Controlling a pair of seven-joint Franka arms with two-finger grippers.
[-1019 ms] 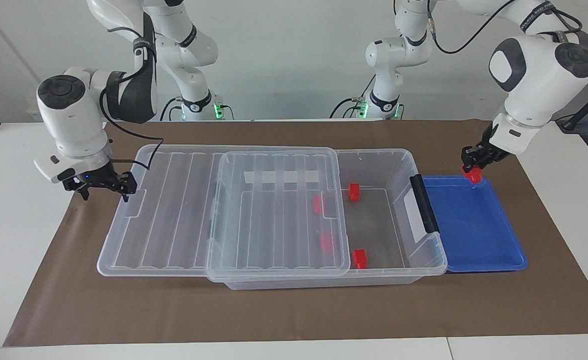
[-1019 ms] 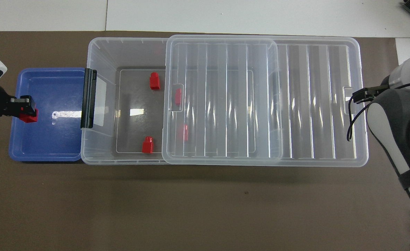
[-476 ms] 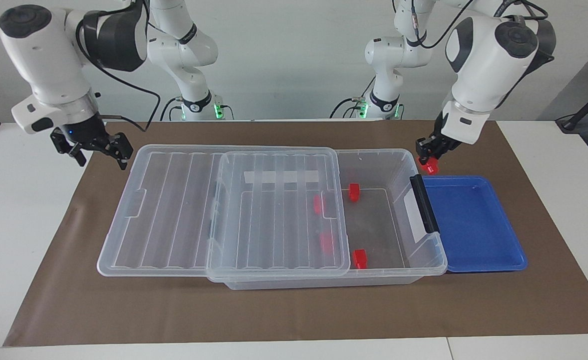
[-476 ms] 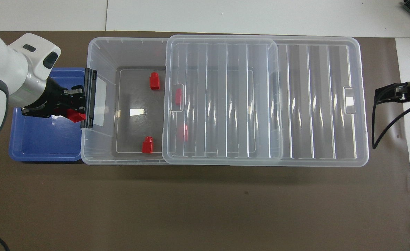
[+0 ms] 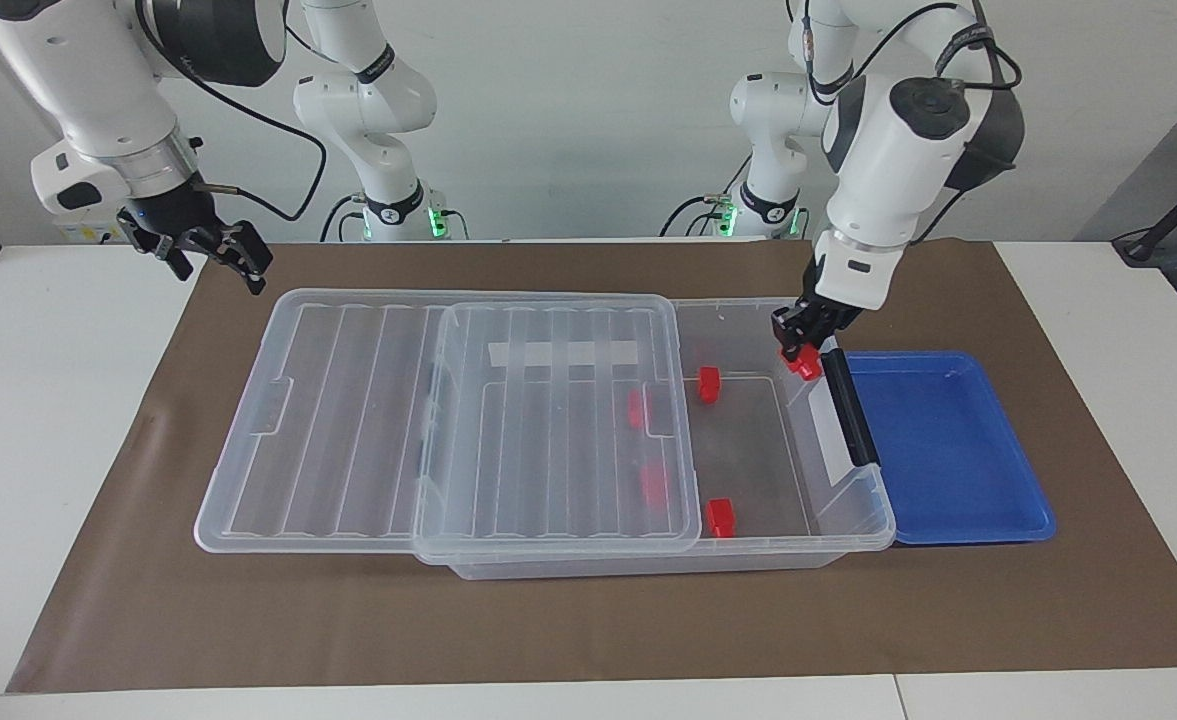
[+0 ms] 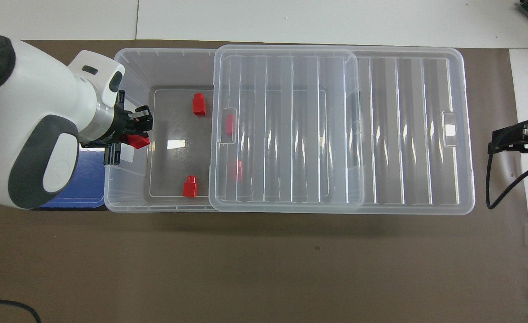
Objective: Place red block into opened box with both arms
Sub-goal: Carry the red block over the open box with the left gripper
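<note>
Since a second ago, your left gripper (image 5: 801,352) has carried the red block (image 5: 806,366) off the blue tray (image 5: 958,460) and now hangs over the latch end of the box (image 5: 863,520), just inside the black latch (image 5: 850,410). You can see its fingers pinched on the block: a small bright red plastic piece, slightly stepped, poking out below the fingertips and tilted in the overhead view (image 6: 139,141).

Your right gripper (image 5: 210,250) has risen from the lid's outer end and now hangs over the brown mat (image 5: 588,620) near the counter (image 5: 38,400) edge at the right arm's end, fingers spread, holding nothing.

You will find four matching red blocks on the box floor: two in the uncovered part (image 5: 709,383) (image 5: 719,516), two seen through the ribbed clear lid (image 5: 558,420), which is slid toward the right arm's end and leaves the latch end open.
</note>
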